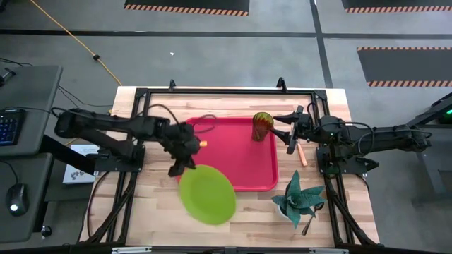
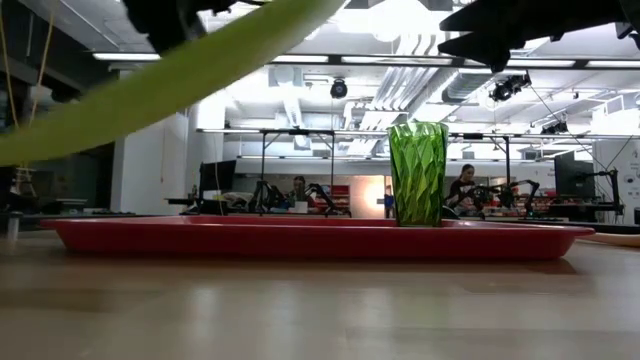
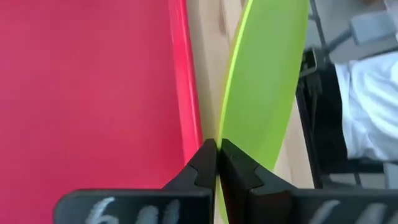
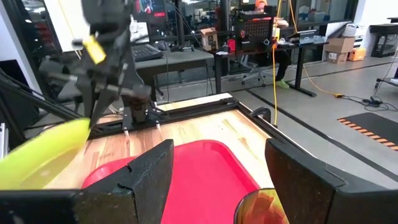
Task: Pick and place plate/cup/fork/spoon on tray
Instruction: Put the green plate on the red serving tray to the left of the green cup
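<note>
The lime-green plate (image 1: 207,194) is held tilted in the air by my left gripper (image 1: 179,166), over the red tray's (image 1: 229,159) near left corner and the table. In the low view the plate (image 2: 150,90) slopes across the upper left. The green cup (image 1: 263,125) stands upright on its base at the tray's far right corner. My right gripper (image 1: 288,131) is open just right of the cup and higher, touching nothing. The fork's orange handle (image 1: 303,155) lies on the table right of the tray, partly under my right gripper. I cannot make out the spoon for certain. My left gripper pinches the plate's rim (image 3: 221,134) between its two fingers, one finger on each face, at the edge nearest the tray's left side. The plate is lifted clear of tray and table. It tilts steeply, reaching from the fingers toward the table's near edge.
A teal spiky plant (image 1: 296,197) stands near the table's near right corner, with a slim dark thing (image 1: 306,224) sticking out beside it. A black frame (image 1: 226,92) runs round the wooden table. People and desks show in the room beyond.
</note>
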